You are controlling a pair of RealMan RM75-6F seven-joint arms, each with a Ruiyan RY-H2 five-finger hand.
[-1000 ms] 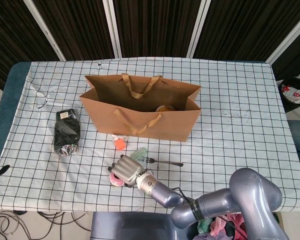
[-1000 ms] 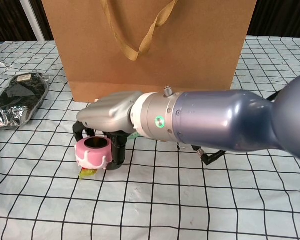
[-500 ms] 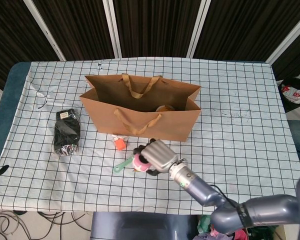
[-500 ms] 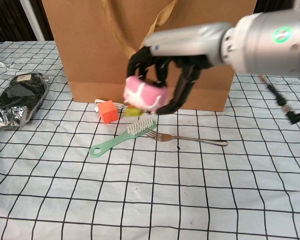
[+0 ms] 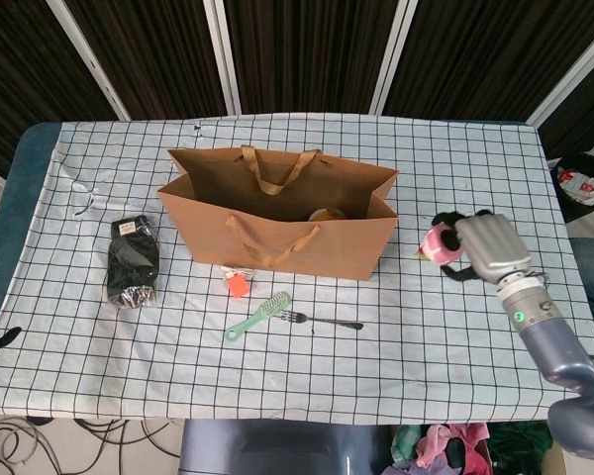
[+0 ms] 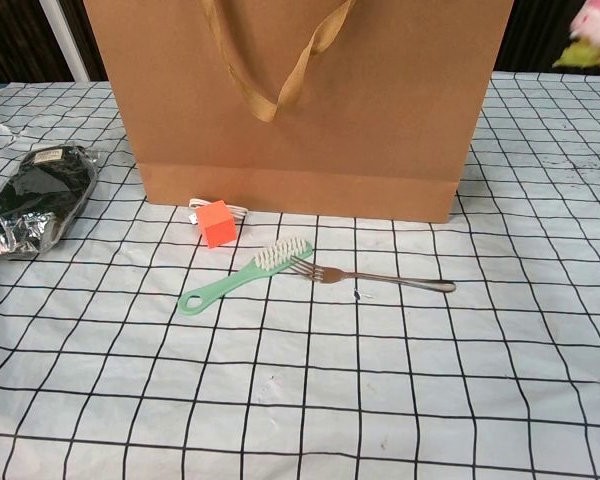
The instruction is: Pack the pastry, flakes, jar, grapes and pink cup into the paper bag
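One pink cup point(image 5: 437, 243) gripped in your right hand point(image 5: 478, 247), lifted above the table point(image 5: 455, 317) to the right of the paper bag point(image 5: 307, 242), green brush point(image 6: 242, 275), fork point(image 6: 372, 277) and orange cube point(image 6: 217, 222) in front of the bag, your left hand's fingertips in sight at the left edge

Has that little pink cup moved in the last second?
Yes. The pink cup, held by the right hand, went from the table's near edge, below the brown paper bag, up to the bag's right.

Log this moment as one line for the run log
right hand: holds pink cup, raised right of paper bag | left hand: fingertips in view at left edge | cup: not yet in bag
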